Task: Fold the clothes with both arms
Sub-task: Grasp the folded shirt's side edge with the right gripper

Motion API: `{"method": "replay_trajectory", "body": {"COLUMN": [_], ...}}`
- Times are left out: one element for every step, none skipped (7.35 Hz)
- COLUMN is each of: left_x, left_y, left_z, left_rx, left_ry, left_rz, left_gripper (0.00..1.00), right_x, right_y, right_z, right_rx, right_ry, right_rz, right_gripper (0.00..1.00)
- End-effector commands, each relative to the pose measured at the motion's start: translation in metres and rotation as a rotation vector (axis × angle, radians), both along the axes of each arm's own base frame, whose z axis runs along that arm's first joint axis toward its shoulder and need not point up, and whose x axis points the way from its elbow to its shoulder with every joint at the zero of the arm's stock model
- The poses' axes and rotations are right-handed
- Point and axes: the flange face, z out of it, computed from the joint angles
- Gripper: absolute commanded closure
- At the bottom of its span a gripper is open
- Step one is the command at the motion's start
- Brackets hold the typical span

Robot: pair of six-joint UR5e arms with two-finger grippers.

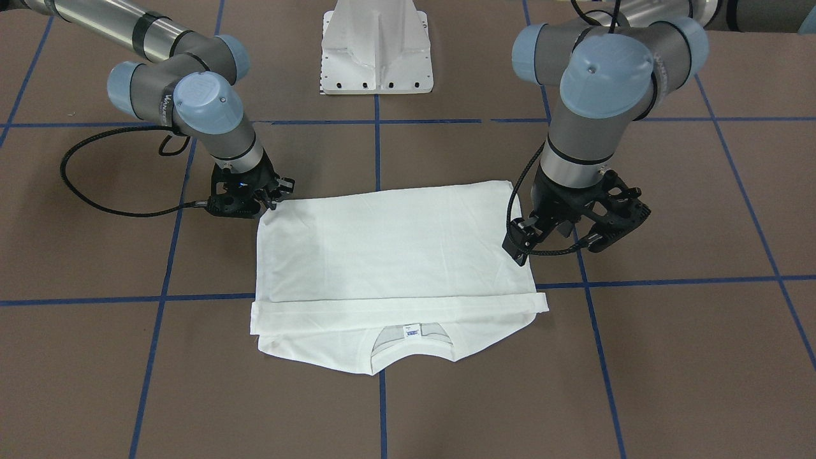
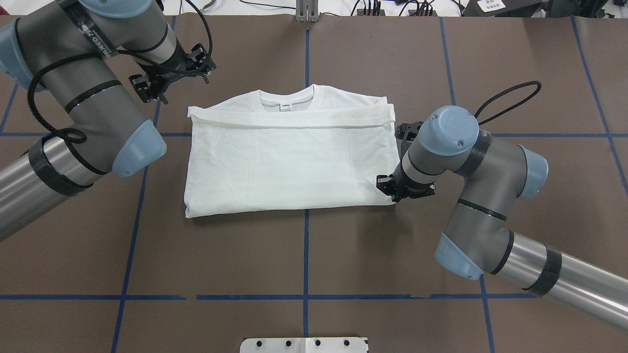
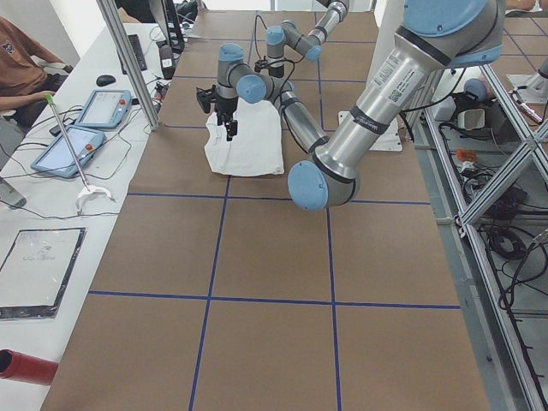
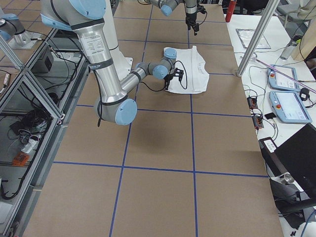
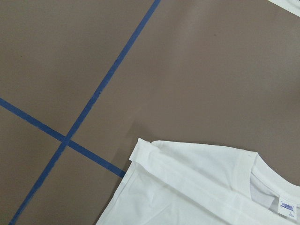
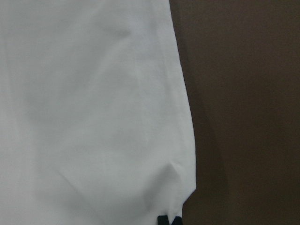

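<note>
The white shirt (image 2: 294, 162) lies folded into a rectangle on the brown table, collar and neck label (image 2: 285, 105) at the far side. A folded band runs across below the collar; no print shows. My right gripper (image 2: 392, 196) sits low at the shirt's near right corner. In the right wrist view its fingertips (image 6: 168, 220) are pinched on the cloth edge (image 6: 93, 117). My left gripper (image 2: 171, 81) hangs open above the bare table, beyond the shirt's far left corner, holding nothing. From the front, the left gripper (image 1: 558, 245) is on the right and the right gripper (image 1: 273, 203) on the left.
The white pedestal base (image 1: 376, 51) stands at the robot's side of the table. Blue tape lines (image 2: 306, 255) grid the brown surface. A side bench with tablets (image 3: 81, 128), a metal post (image 3: 128, 60) and a seated person (image 3: 26, 60) lie past the table's far edge.
</note>
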Motion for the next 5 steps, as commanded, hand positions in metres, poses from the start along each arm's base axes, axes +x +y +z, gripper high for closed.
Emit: {"method": "replay_trajectory", "body": {"left_x": [-0.007,-0.01,-0.013,-0.012,-0.013], "left_y": [0.004,0.01,0.012,0.013,0.011], "left_z": [-0.006,-0.011,-0.009,-0.009,-0.009], "left_rx": [0.003,-0.007,-0.007,-0.007,0.01], "left_ry": [-0.011,-0.023,-0.023,-0.024,-0.041], "left_rz": [-0.01,-0.008,-0.01,-0.007,-0.026], "left_gripper": [0.01,0.01,0.01,0.01,0.01], "right_x": [0.044,0.077,0.102,0.123,0.145], "right_y": [0.003,0.021,0.037,0.054,0.074], "right_z": [-0.012,-0.006,0.019,0.036,0.043], "right_rx": [-0.023,-0.031,-0.038,-0.031,-0.018], "right_ry": [-0.019,-0.022,0.001,0.018,0.021], "right_rz": [0.0,0.004,-0.007,-0.024,-0.047], "right_gripper": [1.0,1.0,1.0,1.0,1.0]}}
